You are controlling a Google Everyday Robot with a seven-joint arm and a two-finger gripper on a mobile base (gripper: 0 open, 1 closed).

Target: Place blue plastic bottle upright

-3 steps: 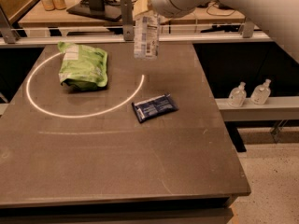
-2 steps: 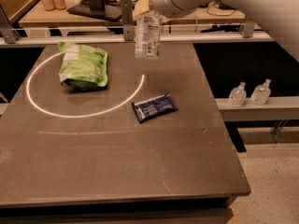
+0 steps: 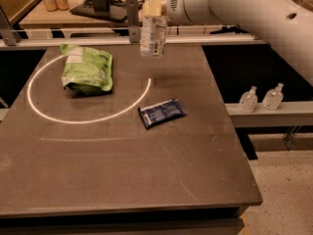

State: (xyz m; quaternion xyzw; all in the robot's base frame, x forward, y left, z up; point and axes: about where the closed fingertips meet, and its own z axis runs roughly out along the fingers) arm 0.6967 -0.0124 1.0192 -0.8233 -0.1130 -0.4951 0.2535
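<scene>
The blue plastic bottle [image 3: 152, 31] hangs upright in my gripper, clear with a pale label, above the far middle of the dark table [image 3: 122, 165]. My gripper [image 3: 154, 6] is shut on the bottle's upper part, near the top of the view. The white arm reaches in from the upper right. The bottle's base is off the table surface.
A green bag [image 3: 86, 68] lies inside a glowing ring at the far left. A flat dark blue packet [image 3: 162, 112] lies near the table's middle. Two small pump bottles [image 3: 261, 98] stand on a ledge at right. A rail and a bench with jars are behind the table.
The bottle and gripper have stayed almost in place, shifting very slightly. Nothing else has moved.
</scene>
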